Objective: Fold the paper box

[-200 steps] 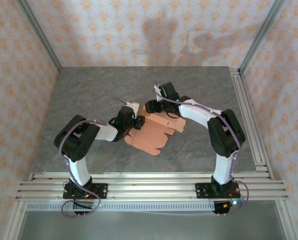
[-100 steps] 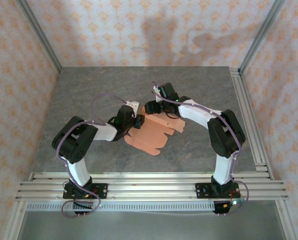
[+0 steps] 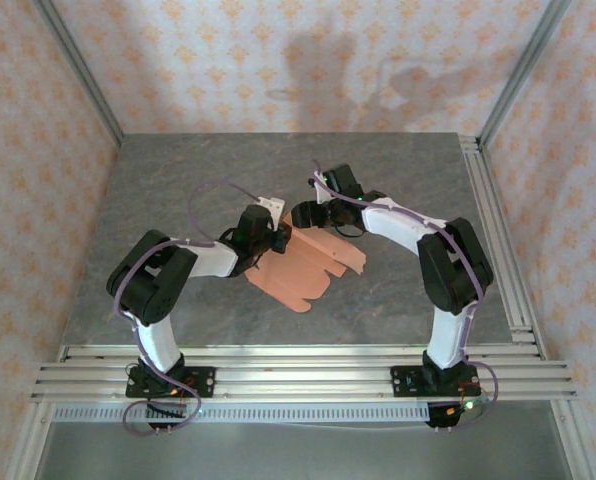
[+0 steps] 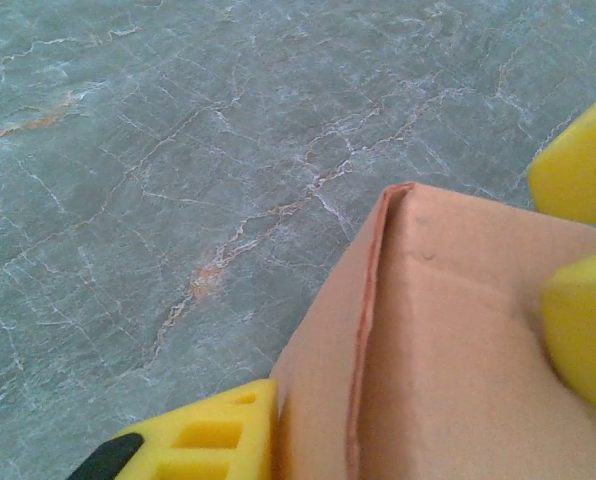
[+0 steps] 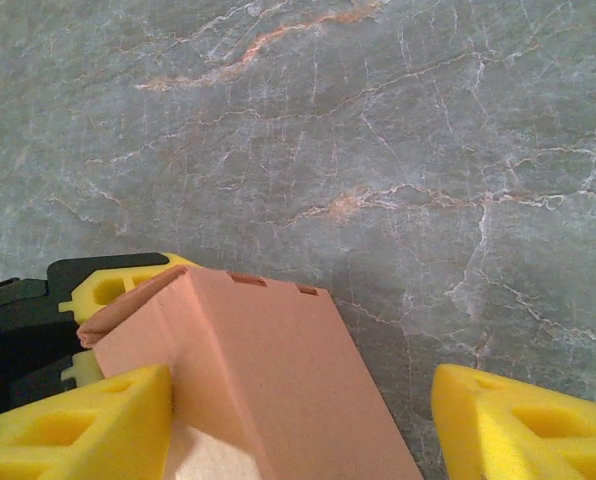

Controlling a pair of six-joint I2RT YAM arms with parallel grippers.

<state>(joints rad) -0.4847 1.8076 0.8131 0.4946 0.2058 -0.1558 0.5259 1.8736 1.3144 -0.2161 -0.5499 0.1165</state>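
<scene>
Fingers (image 4: 203,440) of the left gripper (image 3: 281,240) pinch a raised fold of the salmon-orange paper box (image 3: 313,268), which lies at the middle of the grey marbled table (image 3: 178,190). The right gripper's (image 3: 298,222) fingers (image 5: 88,425) stand wide apart, one touching the card.

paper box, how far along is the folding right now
Early on. Done: one panel of the salmon-orange card paper box is creased up off the grey marbled table, seen in both wrist views. In hand: the left gripper pinches that folded edge, while the right gripper straddles the raised panel, jaws open. To do: most of the sheet lies flat, rounded flaps spread, no closed box shape yet.
</scene>
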